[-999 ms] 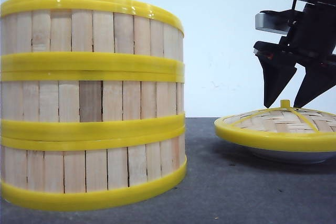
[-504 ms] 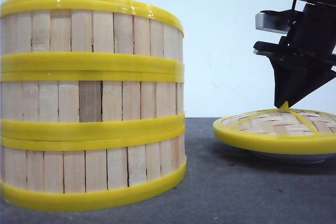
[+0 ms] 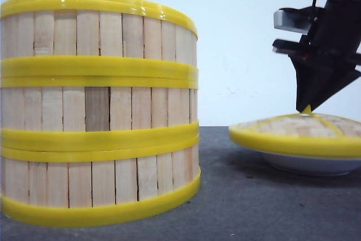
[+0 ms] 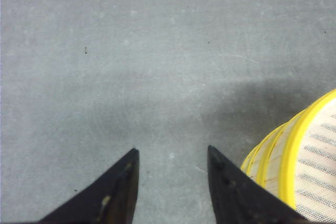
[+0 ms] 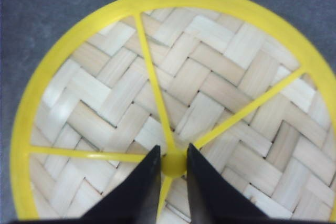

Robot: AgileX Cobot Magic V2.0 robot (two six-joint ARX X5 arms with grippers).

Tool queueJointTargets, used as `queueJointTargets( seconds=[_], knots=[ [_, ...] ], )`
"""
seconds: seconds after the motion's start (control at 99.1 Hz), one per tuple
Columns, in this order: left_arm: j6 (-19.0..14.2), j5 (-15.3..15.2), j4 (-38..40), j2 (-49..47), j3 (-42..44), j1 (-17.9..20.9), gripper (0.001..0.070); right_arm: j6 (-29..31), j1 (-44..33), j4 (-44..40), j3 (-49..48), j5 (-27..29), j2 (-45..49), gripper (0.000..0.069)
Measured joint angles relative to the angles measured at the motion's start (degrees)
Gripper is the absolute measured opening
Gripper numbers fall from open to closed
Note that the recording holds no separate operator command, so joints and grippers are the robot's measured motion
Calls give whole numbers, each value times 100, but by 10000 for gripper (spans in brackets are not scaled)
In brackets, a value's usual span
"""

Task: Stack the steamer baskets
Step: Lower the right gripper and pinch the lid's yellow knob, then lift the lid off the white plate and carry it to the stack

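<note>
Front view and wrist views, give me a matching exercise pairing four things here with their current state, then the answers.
Things:
1. stack of slatted wooden steamer baskets with yellow rims
2. domed woven lid with yellow rim
3. left gripper
4. right gripper

States:
A. open over bare grey table
B. closed on the lid's yellow knob
C. three tiers high
D. tilted over a white plate

Pairs: 1-C, 2-D, 3-A, 4-B

Our two black grippers, one closed and one parted

We are holding our right black pointed-finger gripper (image 3: 307,107) pointing straight down, its two fingers pinched together on a small yellow knob (image 5: 174,163). We are keeping our left black pointed-finger gripper (image 4: 170,153) high over the surface, its fingers (image 4: 118,192) spread apart, gripping nothing.
</note>
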Motion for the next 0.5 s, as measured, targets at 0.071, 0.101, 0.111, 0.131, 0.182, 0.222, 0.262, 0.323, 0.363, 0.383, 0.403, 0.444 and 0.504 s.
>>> queueJointTargets(
  seconds=[0.071, 0.101, 0.111, 0.131, 0.182, 0.222, 0.262, 0.323, 0.363, 0.383, 0.403, 0.444, 0.504],
  knots=[
    [0, 0, 0, 0, 0, 0, 236, -17, 0, -284, 354, 2, 0, 55],
    [0, 0, 0, 0, 0, 0, 236, -26, 0, -400, 529, 2, 0, 55],
    [0, 0, 0, 0, 0, 0, 236, -31, 0, -439, 588, 2, 0, 55],
    [0, 0, -2, 0, 0, 0, 236, -35, 0, -525, 715, 2, 0, 55],
    [0, 0, 0, 0, 0, 0, 236, -44, 2, -752, 1029, -2, 0, 55],
    [0, 0, -2, 0, 0, 0, 236, -83, 2, -966, 1285, -46, 0, 55],
    [0, 0, -2, 0, 0, 0, 236, -122, 2, -1180, 1532, -116, 0, 55],
    [0, 0, 0, 0, 0, 0, 236, -170, 4, -1506, 1932, -280, 0, 55],
    [0, 0, -2, 0, 0, 0, 236, -190, 17, -1692, 2179, -391, 0, 55],
    [0, 0, -2, 0, 0, 0, 236, -195, 31, -1770, 2297, -442, 0, 55],
    [0, 0, -2, 0, 0, 0, 236, -203, 46, -1851, 2420, -487, 0, 55],
    [0, 0, -2, 0, 0, 0, 236, -229, 90, -1989, 2653, -557, 0, 55],
    [0, 0, -2, 0, 0, 0, 236, -249, 186, -2166, 3003, -581, 0, 55]
  ],
)
